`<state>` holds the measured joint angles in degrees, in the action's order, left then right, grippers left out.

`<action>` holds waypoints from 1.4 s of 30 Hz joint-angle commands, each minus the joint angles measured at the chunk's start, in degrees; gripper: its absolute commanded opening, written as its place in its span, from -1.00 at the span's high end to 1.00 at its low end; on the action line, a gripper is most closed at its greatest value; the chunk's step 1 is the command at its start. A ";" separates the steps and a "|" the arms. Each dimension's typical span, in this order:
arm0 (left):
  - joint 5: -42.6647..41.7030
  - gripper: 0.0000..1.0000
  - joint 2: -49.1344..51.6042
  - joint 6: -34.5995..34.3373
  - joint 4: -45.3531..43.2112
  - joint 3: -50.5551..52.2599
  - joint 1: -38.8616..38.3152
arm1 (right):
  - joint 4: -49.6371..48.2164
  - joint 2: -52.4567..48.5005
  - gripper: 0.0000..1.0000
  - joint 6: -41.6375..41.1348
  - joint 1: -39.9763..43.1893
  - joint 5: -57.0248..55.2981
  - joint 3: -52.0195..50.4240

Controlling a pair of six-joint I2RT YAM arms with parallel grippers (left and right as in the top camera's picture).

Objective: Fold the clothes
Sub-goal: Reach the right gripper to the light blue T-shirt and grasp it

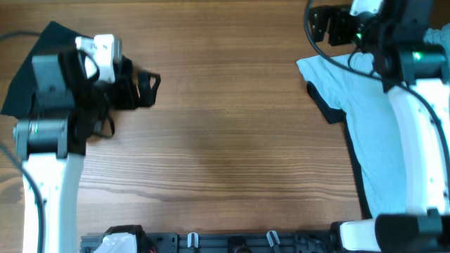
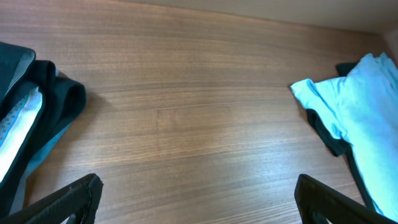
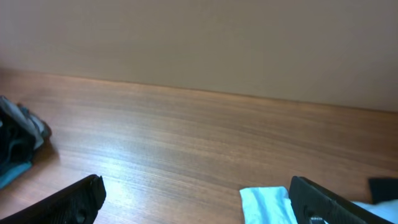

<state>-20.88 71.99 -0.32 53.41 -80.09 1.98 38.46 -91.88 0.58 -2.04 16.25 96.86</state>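
The pale sky-blue T-shirt lies spread at the table's right side, partly under my right arm. A black garment peeks out beneath its left edge. More black clothes lie bunched at the far left under my left arm. My left gripper is open and empty just right of that pile. In the left wrist view, the left gripper hangs over bare wood, with a black garment with a grey lining on the left and the T-shirt on the right. My right gripper is open and empty above the shirt's far sleeve. In the right wrist view, the right gripper has the sleeve corner beside its right finger.
The wooden table stretches between the two piles. A black rail with clips runs along the front edge. A plain wall stands behind the table's far edge. The black pile also shows at the left of the right wrist view.
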 commanded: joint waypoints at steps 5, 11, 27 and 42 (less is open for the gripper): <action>-2.05 -1.00 3.48 -0.17 -0.83 -2.54 -0.26 | -5.35 -16.96 -0.99 -10.60 1.97 -5.01 1.90; -2.29 -1.00 3.45 -0.20 -1.64 -2.54 -0.26 | -11.56 -31.43 -0.86 -10.08 2.45 -7.69 1.90; -5.03 -1.00 3.45 -0.15 -1.31 -2.54 -0.26 | -1.46 -40.04 0.04 -5.95 0.90 -11.08 0.74; -5.03 -1.00 1.07 -0.17 -1.95 -2.54 -0.26 | -1.81 -23.23 0.92 -7.76 3.43 -7.93 8.09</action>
<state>-24.99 75.48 -0.32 52.05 -81.41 1.98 37.56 -126.13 -9.23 0.86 7.90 99.22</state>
